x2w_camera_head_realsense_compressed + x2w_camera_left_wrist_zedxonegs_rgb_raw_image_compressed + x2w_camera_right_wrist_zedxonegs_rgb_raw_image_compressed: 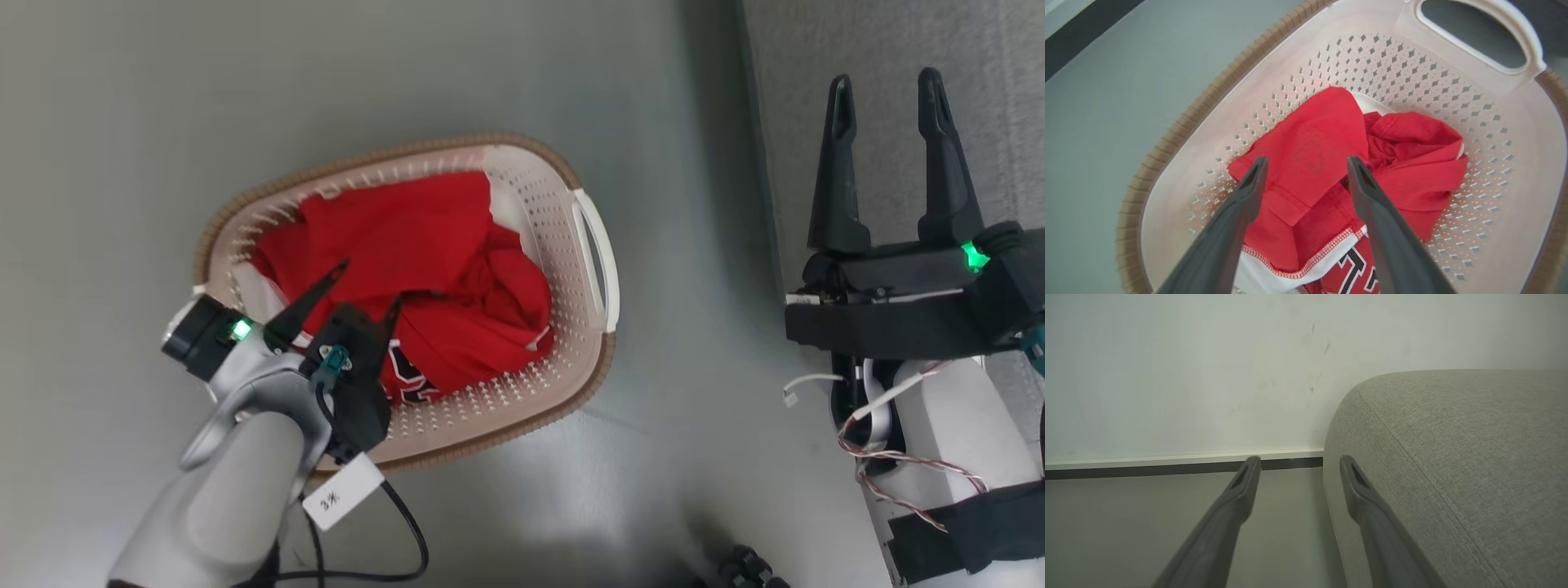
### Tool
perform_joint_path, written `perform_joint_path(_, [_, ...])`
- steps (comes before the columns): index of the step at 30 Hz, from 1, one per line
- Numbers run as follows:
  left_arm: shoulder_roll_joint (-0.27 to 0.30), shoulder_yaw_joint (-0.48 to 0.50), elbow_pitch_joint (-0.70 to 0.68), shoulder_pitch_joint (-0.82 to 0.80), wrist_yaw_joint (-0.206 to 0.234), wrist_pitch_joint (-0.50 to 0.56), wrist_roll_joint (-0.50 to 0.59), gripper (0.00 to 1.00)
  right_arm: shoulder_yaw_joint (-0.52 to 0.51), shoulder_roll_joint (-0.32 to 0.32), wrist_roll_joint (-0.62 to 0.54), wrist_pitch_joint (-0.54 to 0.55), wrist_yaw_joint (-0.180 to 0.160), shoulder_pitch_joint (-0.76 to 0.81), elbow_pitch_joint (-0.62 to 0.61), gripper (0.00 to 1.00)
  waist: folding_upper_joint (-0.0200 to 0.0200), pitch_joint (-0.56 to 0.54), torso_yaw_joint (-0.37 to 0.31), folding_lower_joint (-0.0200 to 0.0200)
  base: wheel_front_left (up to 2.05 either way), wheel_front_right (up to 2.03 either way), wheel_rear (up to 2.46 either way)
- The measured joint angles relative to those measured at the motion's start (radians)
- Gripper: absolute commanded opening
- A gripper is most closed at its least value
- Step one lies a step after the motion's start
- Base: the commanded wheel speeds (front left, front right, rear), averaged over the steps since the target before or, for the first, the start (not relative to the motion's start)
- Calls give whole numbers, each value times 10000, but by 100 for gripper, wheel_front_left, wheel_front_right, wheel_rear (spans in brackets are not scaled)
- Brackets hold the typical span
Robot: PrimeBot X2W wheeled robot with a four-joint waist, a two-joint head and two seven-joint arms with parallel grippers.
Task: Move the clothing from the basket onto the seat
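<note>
1. At the left of the head view, the grey floor (122, 122) lies under the basket (535, 192).
2. The left gripper (373, 280) hangs over the near left end of the basket. Its two dark fingers are spread apart and grasp nothing. In the left wrist view the tips sit over the red cloth; whether they touch it cannot be told.
3. The clothing (408, 237) lies crumpled inside the basket: red jerseys, a strip of white trim with red stitching, and dark white-edged lettering at the near end.
4. A white handle (592, 245) sits on the basket's right end, facing the sofa (1004, 122). A strip of floor lies between basket and sofa.
5. The right gripper (886, 82) is well apart from the basket, at the sofa's left edge. Its fingers are spread wide and empty.
6. The grey woven sofa is at the far right. In the right wrist view its rounded corner stands near a pale wall (1167, 375) with a skirting board (1167, 459).
</note>
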Motion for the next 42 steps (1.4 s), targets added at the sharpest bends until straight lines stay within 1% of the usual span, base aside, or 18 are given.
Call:
perform_joint_path(5, [96, -144, 577, -339, -52, 132, 305, 100, 54, 100, -46, 0, 0, -94, 94, 100, 0, 580, -166, 0, 0, 0, 0])
perform_joint_path(9, [127, -150, 886, -706, 46, 134, 410, 100, 67, 140, -48, 0, 0, -197, 167, 100, -1, 873, -302, 0, 0, 0, 0])
perform_joint_path(13, [151, -144, 1162, -1039, 309, 165, 554, 100, 63, 190, -48, 0, 0, -280, 219, 100, -1, 1036, -420, 0, 0, 0, 0])
perform_joint_path(21, [389, -148, 1672, -1385, 771, 226, 882, 100, 127, 291, -48, 0, 0, -290, 316, 100, -1, 1207, -582, -1, 0, 0, 0])
perform_joint_path(24, [343, -169, 1814, -1595, 932, 224, 999, 100, 107, 314, -48, 0, 0, -290, 368, 100, -1, 1260, -650, -2, 0, 0, 0])
perform_joint_path(25, [303, -148, 1839, -1638, 1007, 221, 995, 48, 109, 314, -48, -2, 0, -290, 376, 100, -1, 1271, -667, -2, 0, 0, 0])
perform_joint_path(26, [268, -132, 1877, -1666, 1007, 209, 991, 48, 111, 318, -48, 0, 0, -290, 382, 100, -1, 1280, -684, -2, 0, 0, 0])
perform_joint_path(27, [224, -134, 1931, -1688, 1007, 196, 978, 14, 109, 322, -48, 0, 0, -290, 389, 100, -1, 1288, -700, -2, 0, 0, 0])
perform_joint_path(28, [178, -146, 1994, -1723, 1001, 148, 976, 0, 111, 330, -48, 0, 0, -291, 403, 100, -1, 1293, -714, -1, 0, 0, 0])
perform_joint_path(32, [-100, -180, 2057, -1803, 974, -201, 892, 0, 81, 359, -48, 0, 0, -297, 541, 100, -1, 1243, -740, -1, 0, 0, 0])
perform_joint_path(33, [-171, -174, 2069, -1803, 905, -280, 878, 0, 69, 362, -48, 0, 0, -299, 583, 100, -2, 1215, -737, -2, 0, 0, 0])
perform_joint_path(39, [-579, 13, 2080, -1803, 798, -941, 314, 0, 71, 397, -48, -2, 2, -313, 922, 100, -3, 932, -690, -2, 0, 0, 0])
perform_joint_path(42, [-685, 42, 2079, -1794, 594, -1124, 176, 0, 67, 401, -48, 0, 6, -318, 1129, 100, -3, 721, -635, -1, 0, 0, 0])
